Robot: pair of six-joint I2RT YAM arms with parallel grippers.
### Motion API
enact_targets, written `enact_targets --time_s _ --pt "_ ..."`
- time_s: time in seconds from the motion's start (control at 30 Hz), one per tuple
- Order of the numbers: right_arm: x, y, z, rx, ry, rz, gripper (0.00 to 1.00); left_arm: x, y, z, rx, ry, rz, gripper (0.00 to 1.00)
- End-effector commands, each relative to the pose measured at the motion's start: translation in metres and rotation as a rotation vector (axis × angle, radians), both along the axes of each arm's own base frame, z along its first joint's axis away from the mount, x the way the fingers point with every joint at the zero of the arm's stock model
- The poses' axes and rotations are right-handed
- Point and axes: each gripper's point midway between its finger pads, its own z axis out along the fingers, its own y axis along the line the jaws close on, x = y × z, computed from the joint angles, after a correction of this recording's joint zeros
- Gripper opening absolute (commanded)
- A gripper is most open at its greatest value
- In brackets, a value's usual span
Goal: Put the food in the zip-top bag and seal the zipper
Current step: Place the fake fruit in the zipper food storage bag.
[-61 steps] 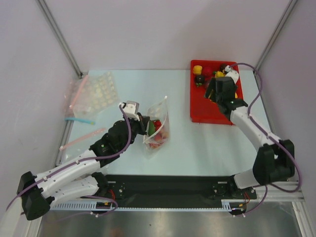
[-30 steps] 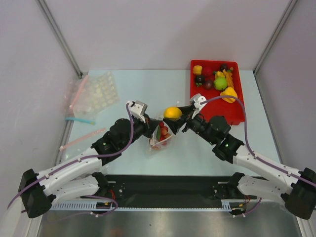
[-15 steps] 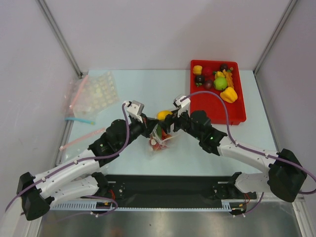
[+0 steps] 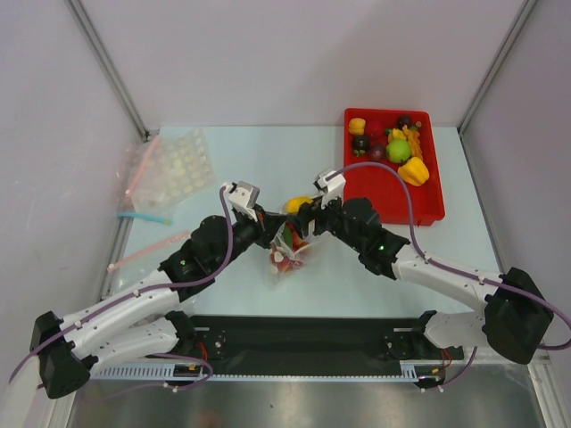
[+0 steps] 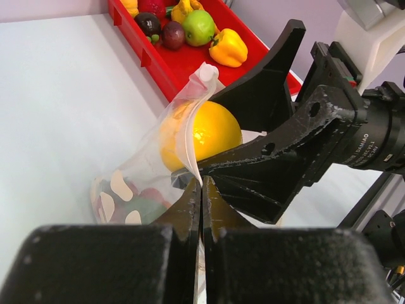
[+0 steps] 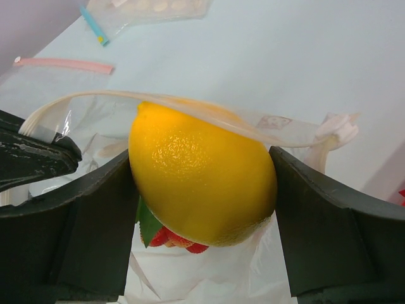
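Observation:
The clear zip-top bag (image 4: 287,248) stands mid-table, with red and green food (image 6: 177,239) inside. My left gripper (image 5: 201,190) is shut on the bag's whitish rim and holds the mouth up. My right gripper (image 6: 199,155) is shut on a yellow lemon (image 6: 202,183), one finger on each side of it. The lemon (image 4: 297,206) sits in the bag's mouth, the zipper (image 6: 190,104) arching over its top. More food (image 4: 399,150) lies in the red tray (image 4: 393,203): yellow peppers, a green fruit and dark purple pieces.
Other clear bags with pink and blue strips (image 4: 143,217) and a white dimpled sheet (image 4: 183,160) lie at the far left. The red tray (image 5: 190,60) stands at the back right, close behind my right arm. Side walls close the table in.
My right arm carried the lemon from the tray over to the bag and lowered it into the mouth; in the last half second it barely moved. The left gripper kept its hold on the rim.

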Motion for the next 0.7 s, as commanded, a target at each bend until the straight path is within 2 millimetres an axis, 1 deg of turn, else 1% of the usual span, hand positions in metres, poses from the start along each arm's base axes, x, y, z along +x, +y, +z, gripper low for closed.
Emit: enact_targets --time_s 0.0,0.1,0.13,0.23,0.27,0.37,0.67 --pt "0.0098 0.0057 0.0255 0.044 -0.039 -0.026 0.76 -0.0003 0.0016 0.0282 -0.074 -0.051 0.010 0.00" --pt "0.0092 0.0067 0.0243 0.040 -0.032 -0.020 0.79 -0.0001 0.0014 0.0281 -0.073 -0.050 0.010 0.00" --pt "0.0090 0.0062 0.0252 0.043 -0.033 -0.021 0.83 0.0004 0.0008 0.0266 -0.069 -0.047 0.010 0.00" --pt "0.0092 0.0053 0.0257 0.046 -0.035 -0.026 0.90 0.0002 0.0001 0.0272 -0.070 -0.048 0.007 0.00" --pt "0.0088 0.0053 0.0246 0.043 -0.034 -0.026 0.95 0.0000 -0.0001 0.0276 -0.070 -0.048 0.004 0.00" --pt "0.0101 0.0032 0.0269 0.049 -0.035 -0.039 1.00 -0.0012 -0.0009 0.0274 -0.073 -0.046 -0.002 0.00" --pt "0.0080 0.0002 0.0335 0.065 -0.043 -0.041 1.00 0.0001 0.0043 0.0284 -0.070 -0.055 0.021 0.00"
